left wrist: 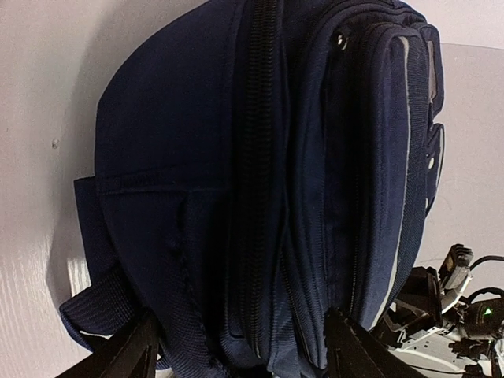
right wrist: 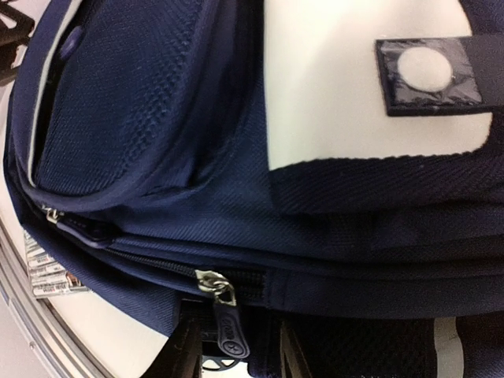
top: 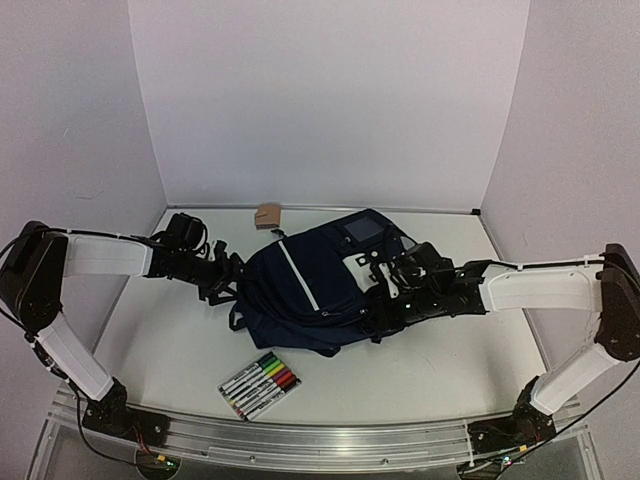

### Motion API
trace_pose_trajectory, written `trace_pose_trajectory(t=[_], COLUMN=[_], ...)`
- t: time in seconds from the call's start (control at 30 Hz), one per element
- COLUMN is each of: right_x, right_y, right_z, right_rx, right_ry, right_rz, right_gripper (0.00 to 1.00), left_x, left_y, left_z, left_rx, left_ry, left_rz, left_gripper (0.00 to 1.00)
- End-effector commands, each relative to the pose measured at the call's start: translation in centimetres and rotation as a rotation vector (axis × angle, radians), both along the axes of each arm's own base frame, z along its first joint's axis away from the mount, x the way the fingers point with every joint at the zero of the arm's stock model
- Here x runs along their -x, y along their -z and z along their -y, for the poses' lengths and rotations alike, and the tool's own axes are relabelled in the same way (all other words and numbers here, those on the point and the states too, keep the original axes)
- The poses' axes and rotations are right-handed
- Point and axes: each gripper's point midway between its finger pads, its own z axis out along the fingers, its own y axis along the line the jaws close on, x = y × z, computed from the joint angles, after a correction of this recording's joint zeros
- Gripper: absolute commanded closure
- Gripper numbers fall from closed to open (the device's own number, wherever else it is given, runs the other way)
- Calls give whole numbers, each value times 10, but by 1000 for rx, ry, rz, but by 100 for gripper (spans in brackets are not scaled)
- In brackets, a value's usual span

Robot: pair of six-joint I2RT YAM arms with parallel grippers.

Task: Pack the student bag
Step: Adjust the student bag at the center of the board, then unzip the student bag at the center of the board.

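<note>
Top external view: a white table sits inside a booth of three plain white walls, with one metal rail along its near edge. Two arms reach in from the sides.

One bag, navy with white piping, lies near the middle of the table between the two grippers. Its straps trail toward the near left.

One flat pack of markers lies on the table just in front of the bag, apart from it. The caps are green, yellow, orange, red and black; the markers are too small to count surely. One small brown box sits by the back wall, just behind the bag.

The left gripper is at the bag's left end. In its wrist view the fingers are spread wide, jaws open, and the bag's end fills the space ahead of them, its zips running in several closed rows.

The right gripper is against the bag's right side. Its wrist view shows the jaws set a little apart with one zip pull between them. Whether they touch the pull cannot be told. Above it shows a white patch with a dark tab.
</note>
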Motion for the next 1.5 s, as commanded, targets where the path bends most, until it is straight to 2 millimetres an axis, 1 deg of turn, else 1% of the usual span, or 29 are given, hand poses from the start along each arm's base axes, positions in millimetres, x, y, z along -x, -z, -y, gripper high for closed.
trace_pose_trajectory(t=[0.0,0.07,0.17,0.27,0.37,0.43,0.5,0.6,0.7,0.77,0.83,0.9,1.03,1.1,1.2,1.3,1.47], right_x=[-14,-15,-15,-15,-15,-15,-15,-15,-8,-1,5,10,22,28,39,45,46], right_y=[-12,-13,-16,-18,-12,-10,-11,-20,-33,-36,-30,-12,8,9,0,-20,-50], right_z=[-5,-7,-11,-12,-14,-16,-18,-21,-29,-36,-40,-44,-58,-74,-105,-142,-191], right_rx=[-16,-22,-40,-47,-37,-37,-46,-69,-77,-45,23,119,256,269,214,117,-47], right_ry=[25,24,13,7,-1,-7,-10,-15,-35,-51,-51,-49,-71,-96,-148,-187,-224], right_rz=[67,70,70,72,62,57,54,58,70,75,72,56,49,49,42,32,20], right_gripper=[70,72,78,79,79,84,91,100,100,100,100,100,100,100,100,100,100], left_x=[-4,-3,-1,0,1,2,2,4,3,3,3,3,-1,-1,2,6,11], left_y=[-9,-5,0,1,1,2,3,4,2,0,-2,-4,-13,-17,-19,-19,-24], left_z=[3,3,2,2,1,1,1,2,4,8,12,14,18,19,22,25,31], left_rx=[41,29,19,21,19,19,21,29,43,54,60,65,94,103,115,121,140], left_ry=[-30,-31,-37,-39,-42,-41,-40,-40,-36,-30,-21,-17,-20,-18,-5,12,44], left_rz=[19,8,-4,-5,-1,-1,0,3,15,23,28,31,67,76,80,80,110], left_gripper=[34,43,53,62,72,78,87,99,100,100,100,100,100,100,100,100,100])
